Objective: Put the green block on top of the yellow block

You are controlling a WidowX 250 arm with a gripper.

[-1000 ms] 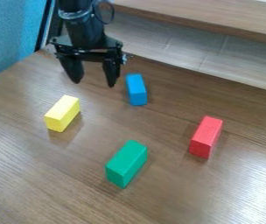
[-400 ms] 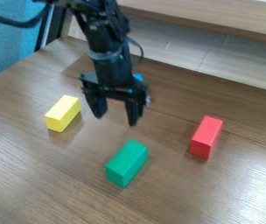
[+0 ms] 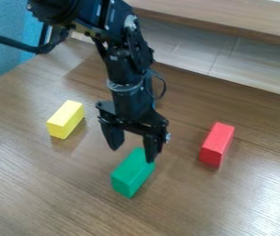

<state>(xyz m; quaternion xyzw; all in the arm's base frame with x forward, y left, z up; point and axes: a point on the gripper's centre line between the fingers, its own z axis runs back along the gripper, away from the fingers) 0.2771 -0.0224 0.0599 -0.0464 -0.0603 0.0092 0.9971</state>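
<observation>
At the left the yellow block [image 3: 66, 120] lies flat on the bench [image 3: 37, 189], its long top face upward and uncovered, so it can serve as the base as it lies. Next, nearer the camera, the green block [image 3: 130, 174] lies on its long side, well apart from the yellow one and set at a slant. The pincer [image 3: 132, 155] hangs over its far end, fingers spread wide with nothing between them, presumably to leave room for a side on each flank. One fingertip overlaps the green block in view; whether it touches, I cannot tell. It probably needs to come further over the middle before lowering, or the grip may be lopsided. Rightmost, the red block [image 3: 216, 144] lies apart, out of the likely path.
</observation>
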